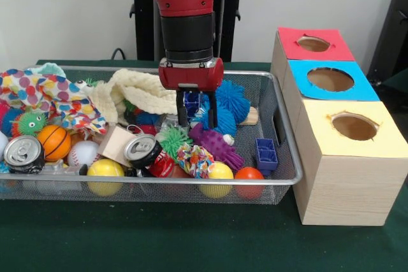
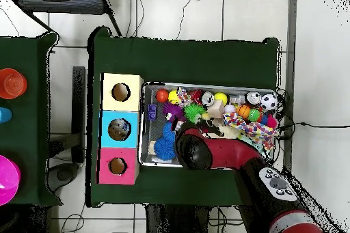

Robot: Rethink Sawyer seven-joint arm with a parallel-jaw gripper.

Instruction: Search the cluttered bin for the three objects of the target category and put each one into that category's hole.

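My gripper hangs over the middle of the wire bin, its two black fingers apart. A small blue block shows between them, high up by the palm; I cannot tell whether it is touched. A second blue block lies in the bin's right front corner, also seen from overhead. Beside the bin stand three wooden boxes with holes: red top, blue top, yellow top. In the overhead view the arm hides the gripper.
The bin holds a blue spiky ball, a purple spiky toy, two cans, a cream knit cloth, a dotted cloth and several balls. An orange cup stands on a side table.
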